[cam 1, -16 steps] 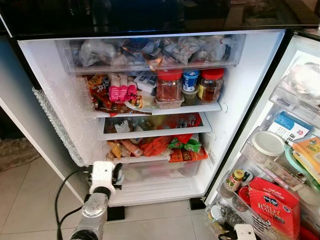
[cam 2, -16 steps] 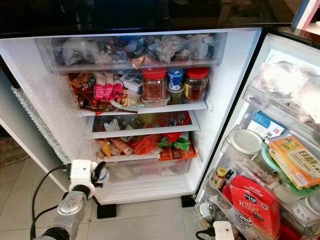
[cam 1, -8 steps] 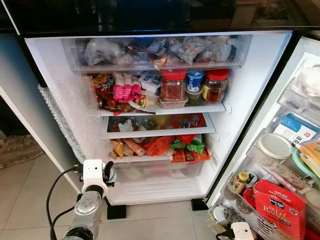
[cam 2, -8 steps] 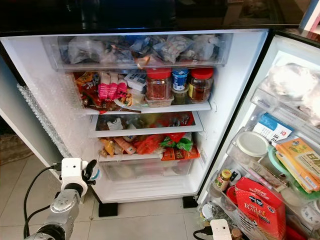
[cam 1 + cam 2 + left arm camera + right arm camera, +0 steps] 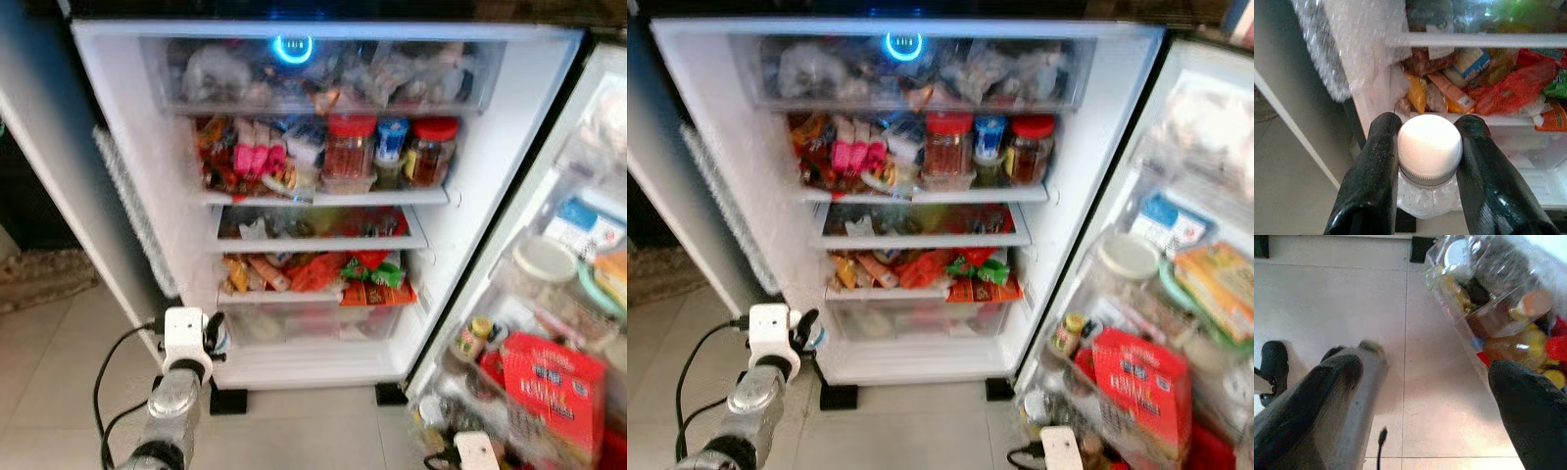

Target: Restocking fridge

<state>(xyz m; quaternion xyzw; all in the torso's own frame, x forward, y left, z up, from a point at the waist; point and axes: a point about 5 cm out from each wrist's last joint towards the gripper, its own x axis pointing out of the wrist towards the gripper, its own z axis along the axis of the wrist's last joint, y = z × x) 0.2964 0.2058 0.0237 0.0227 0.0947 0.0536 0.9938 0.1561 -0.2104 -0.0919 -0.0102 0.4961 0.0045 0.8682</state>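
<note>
My left gripper (image 5: 1428, 123) is shut on a small clear bottle with a white screw cap (image 5: 1429, 144), one black finger on each side of its neck. In the left eye view that gripper (image 5: 210, 336) is low at the fridge's front left corner, level with the clear bottom drawer (image 5: 313, 319). The open fridge (image 5: 181, 245) has crowded shelves: jars with red lids (image 5: 350, 149), pink packets (image 5: 256, 159), and orange and green snack bags (image 5: 323, 274). My right gripper (image 5: 1425, 369) is open above the tiled floor, beside the door's lowest bin (image 5: 1488, 308).
The open door at the right carries full bins with a red box (image 5: 554, 392), a white-lidded tub (image 5: 545, 262) and small jars (image 5: 470, 338). Bubble wrap (image 5: 132, 211) hangs on the fridge's left side. A black cable (image 5: 103, 387) trails from my left arm over the floor tiles (image 5: 59, 362).
The camera has shifted and the picture is now blurred; a blue ring light shows at the fridge's top. My left gripper still holds the bottle by the fridge's lower left corner.
</note>
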